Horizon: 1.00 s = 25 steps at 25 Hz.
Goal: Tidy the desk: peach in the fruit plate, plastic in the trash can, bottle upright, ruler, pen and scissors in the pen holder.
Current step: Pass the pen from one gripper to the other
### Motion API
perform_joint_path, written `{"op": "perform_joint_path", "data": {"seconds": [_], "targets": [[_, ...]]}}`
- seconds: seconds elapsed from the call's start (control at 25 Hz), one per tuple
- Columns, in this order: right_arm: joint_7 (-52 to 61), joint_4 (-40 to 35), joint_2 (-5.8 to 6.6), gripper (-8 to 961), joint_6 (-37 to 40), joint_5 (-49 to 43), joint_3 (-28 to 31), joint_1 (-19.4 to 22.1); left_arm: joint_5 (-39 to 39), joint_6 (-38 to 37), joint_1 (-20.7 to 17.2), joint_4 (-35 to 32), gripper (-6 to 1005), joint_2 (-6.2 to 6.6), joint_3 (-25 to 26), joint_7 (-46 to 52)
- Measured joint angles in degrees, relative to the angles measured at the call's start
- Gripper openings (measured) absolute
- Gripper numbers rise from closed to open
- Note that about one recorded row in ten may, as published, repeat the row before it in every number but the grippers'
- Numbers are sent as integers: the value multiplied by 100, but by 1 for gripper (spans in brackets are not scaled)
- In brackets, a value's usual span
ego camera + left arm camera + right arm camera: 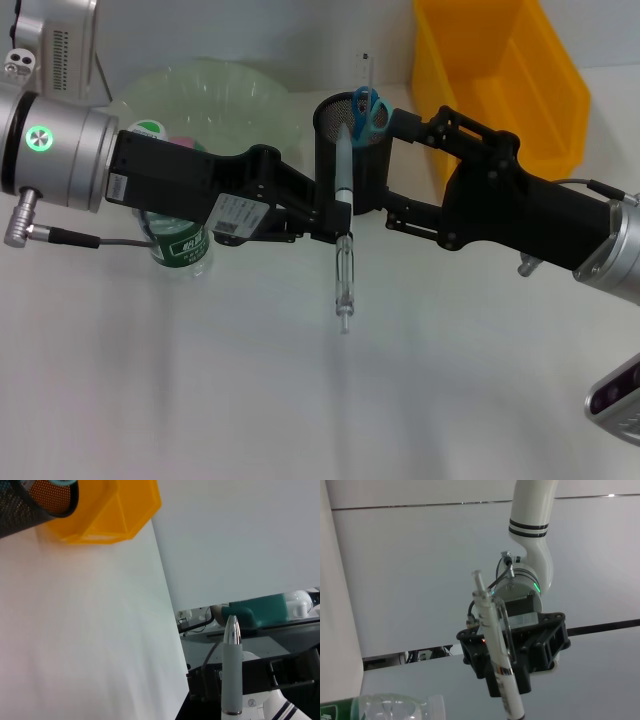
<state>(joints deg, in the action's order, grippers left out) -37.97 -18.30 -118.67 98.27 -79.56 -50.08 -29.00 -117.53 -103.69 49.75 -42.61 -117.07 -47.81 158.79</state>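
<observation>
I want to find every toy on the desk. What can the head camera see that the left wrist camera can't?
Only the head view shows the bottle, fruit plate and both grippers: left, right, meeting at the pen. Only the left wrist view shows the pen's silver tip close up, plus clutter beyond the desk. Both show the pen, pen holder, trash can and desk.

White characters are printed on the green label of the bottle (183,247), but none can be made out; a small sticker on the left gripper (335,222) is likewise unreadable.
</observation>
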Motion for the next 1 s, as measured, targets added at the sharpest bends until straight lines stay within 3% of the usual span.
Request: {"op": "perform_joint_path", "data": {"seconds": [1.0], "targets": [[-518,291,31,757,-70,-9,-152,-239,-16,-35,32,17,148,1,0,89]]}}
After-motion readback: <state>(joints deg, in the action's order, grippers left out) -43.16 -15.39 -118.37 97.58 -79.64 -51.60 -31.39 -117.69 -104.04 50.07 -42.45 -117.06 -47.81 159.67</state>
